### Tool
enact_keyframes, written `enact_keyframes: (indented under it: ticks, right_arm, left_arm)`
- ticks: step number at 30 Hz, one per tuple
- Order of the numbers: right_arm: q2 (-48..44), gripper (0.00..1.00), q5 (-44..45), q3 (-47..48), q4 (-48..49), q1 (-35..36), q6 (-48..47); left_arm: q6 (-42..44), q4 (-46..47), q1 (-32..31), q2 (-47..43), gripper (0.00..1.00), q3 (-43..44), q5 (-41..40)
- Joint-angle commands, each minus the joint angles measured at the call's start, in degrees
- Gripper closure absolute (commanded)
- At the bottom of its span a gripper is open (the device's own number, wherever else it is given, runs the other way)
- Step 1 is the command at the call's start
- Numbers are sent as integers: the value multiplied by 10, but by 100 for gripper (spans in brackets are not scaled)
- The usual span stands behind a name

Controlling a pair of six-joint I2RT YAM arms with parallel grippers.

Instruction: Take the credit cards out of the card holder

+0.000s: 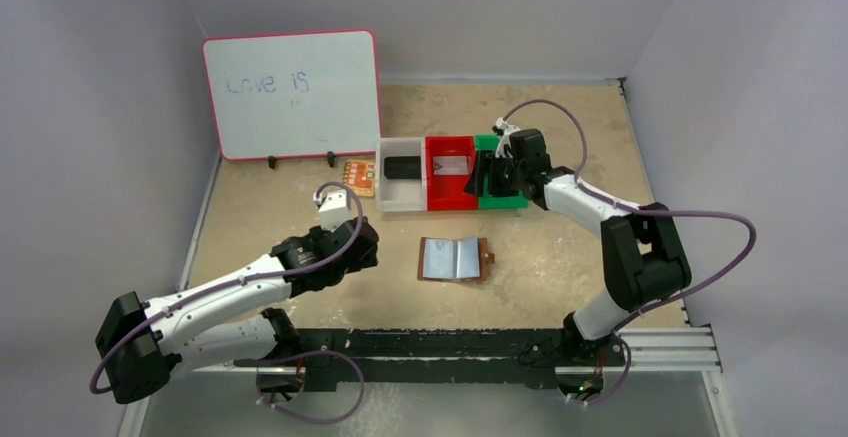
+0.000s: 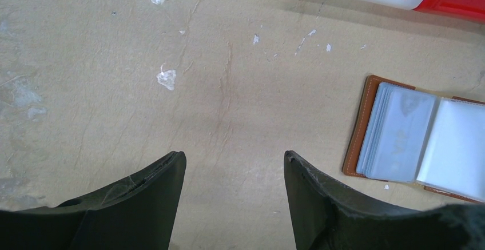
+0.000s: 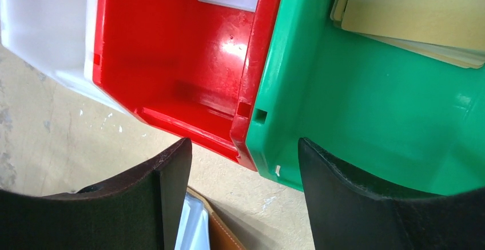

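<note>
At the green bin (image 3: 366, 124) holding credit cards (image 3: 423, 15), my right gripper (image 3: 245, 147) hangs wide open, empty. My left gripper (image 2: 234, 161) gapes empty beside the open card holder (image 2: 412, 138).

Bare table (image 1: 560, 247) lies around the card holder (image 1: 452, 258); bins (image 1: 450, 200) stand close behind.

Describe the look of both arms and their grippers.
Both arms have white link shells with black joint housings: left arm, right arm. A thin purple cable loops loosely along each. The left gripper and right gripper have broad, matte black, curved fingers with scuffed edges.
</note>
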Motion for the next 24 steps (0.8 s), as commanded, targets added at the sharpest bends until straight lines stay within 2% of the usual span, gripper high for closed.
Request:
enact_keyframes:
  ticks: [1,18,24]
  right_arm:
    - [3,29,-39,5,18,0,5]
    - [-25,31,-97,-43,31,2,-1]
    - [-105,26,53,-25,-53,3,-7]
  left_arm:
    - [-12,20,3,2,36,24,3]
    - [-9,53,3,38,37,26,25]
    - [-4,74,2,51,37,35,39]
